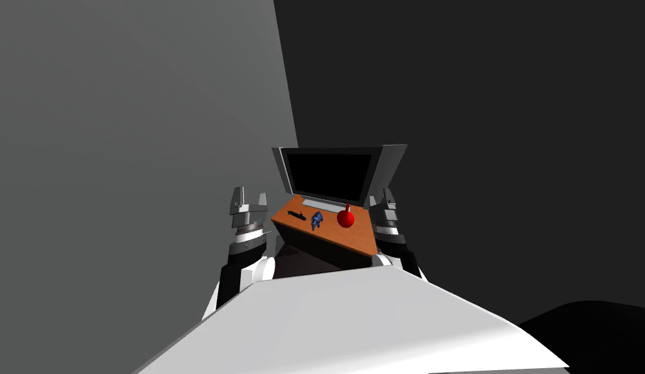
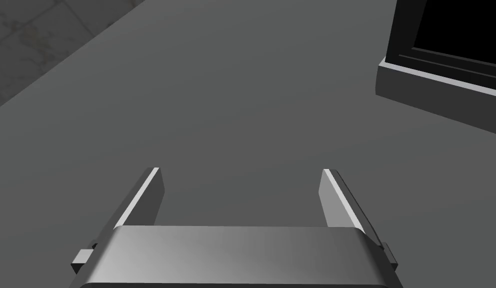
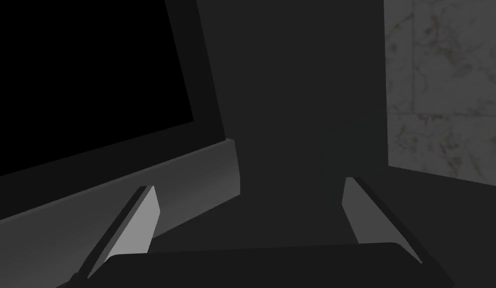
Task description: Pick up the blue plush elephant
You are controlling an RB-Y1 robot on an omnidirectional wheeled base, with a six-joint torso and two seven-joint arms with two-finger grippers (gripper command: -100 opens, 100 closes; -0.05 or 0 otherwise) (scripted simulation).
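**Left pincer [image 1: 249, 199] and right pincer [image 1: 381, 198] flank the blue elephant [image 1: 317, 220], neither aimed at it**

Both pincers are spread and hold nothing. At the wrist, the left pincer [image 2: 240, 172] shows its two blades standing well apart. The right pincer [image 3: 249, 182] shows the same and points past the lower corner of a dark screen [image 3: 82, 75].

From the head, one pincer stands at each end of the orange-brown surface [image 1: 353, 240]. The blue elephant lies on that surface in front of the screen, about midway along it. It sits between a small black object [image 1: 297, 215] on the robot's left and a red round thing [image 1: 345, 217] on its right, apart from both.

From the left pincer the toy lies inward, to the robot's right; from the right pincer it lies inward, to the left. The two gaps look about equal, so I cannot say which arm is nearer. The toy's long axis seems to run from the near edge toward the screen, slightly slanted, though it is too small to be sure.

Either arm would probably have to swing inward and tip down, closing its fingers across that axis. The left would pass the black object, the right the red one.
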